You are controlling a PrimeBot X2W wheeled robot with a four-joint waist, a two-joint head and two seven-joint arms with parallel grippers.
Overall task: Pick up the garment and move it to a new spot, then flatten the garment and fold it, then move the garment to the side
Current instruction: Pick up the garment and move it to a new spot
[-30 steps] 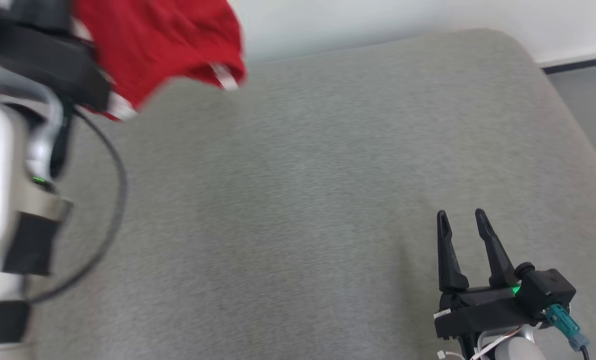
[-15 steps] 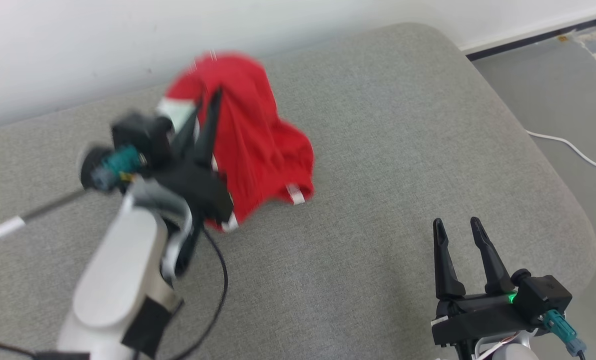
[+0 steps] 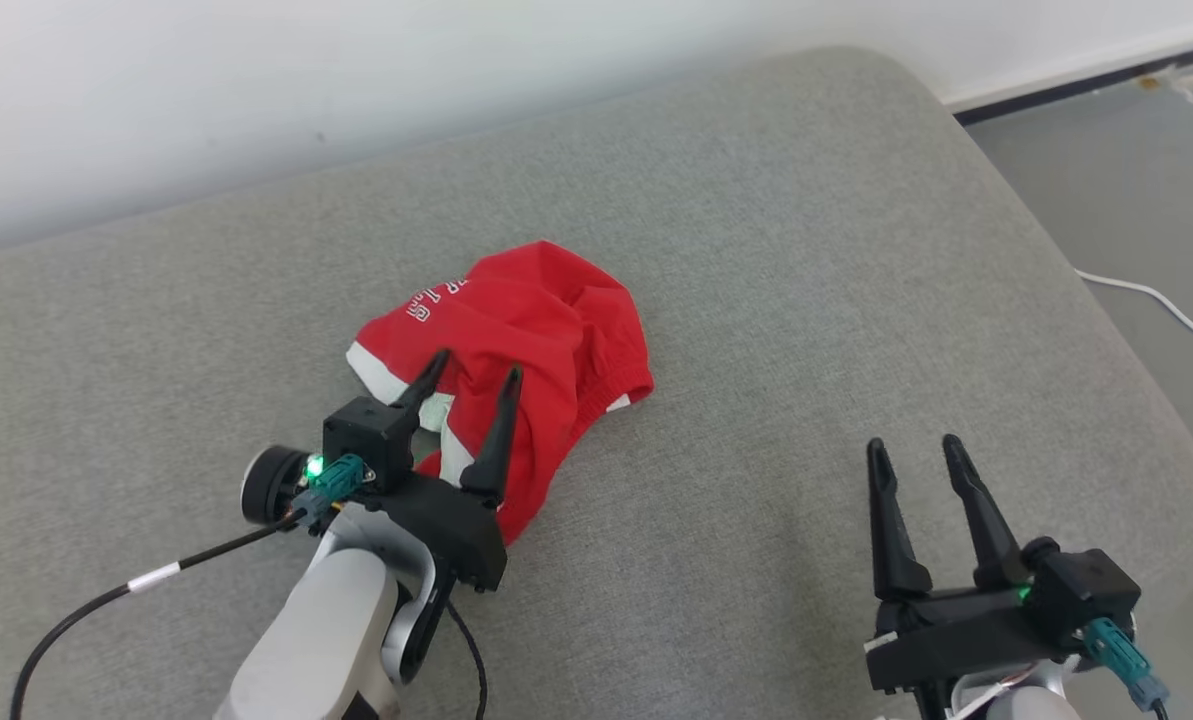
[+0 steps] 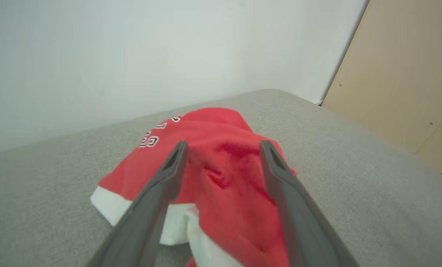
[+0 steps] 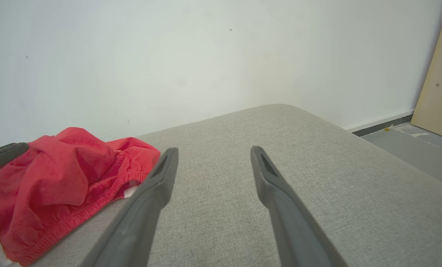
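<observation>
My left pincer [image 3: 479,362] stands spread wide, its two long, dark, tapering fingers parted above the garment [image 3: 546,330] and pinching nothing; whether the tips brush the cloth I cannot tell. The garment is a soft red knit lying in a crumpled heap on the grey cushion [image 3: 776,240], left of its middle and towards the wall [image 3: 256,90]. It is humped and creased rather than flat, with a broad white band along the near-left edge, small white block lettering printed on the far-left side, and a gathered, elastic-looking hem curling along the right edge. From my left wrist, a rumpled ridge of the red cloth rises between my two fingers. The cushion is a coarse, finely woven fabric, smooth and taut, with softly rounded corners. My right pincer [image 3: 912,443] rests near the front right of the cushion, well apart from the garment, its slim fingers likewise parted and holding nothing. The wall is plain, matt and pale. A thin white cable [image 3: 1156,300] curves over the smooth grey floor [image 3: 1106,170] on the right.
</observation>
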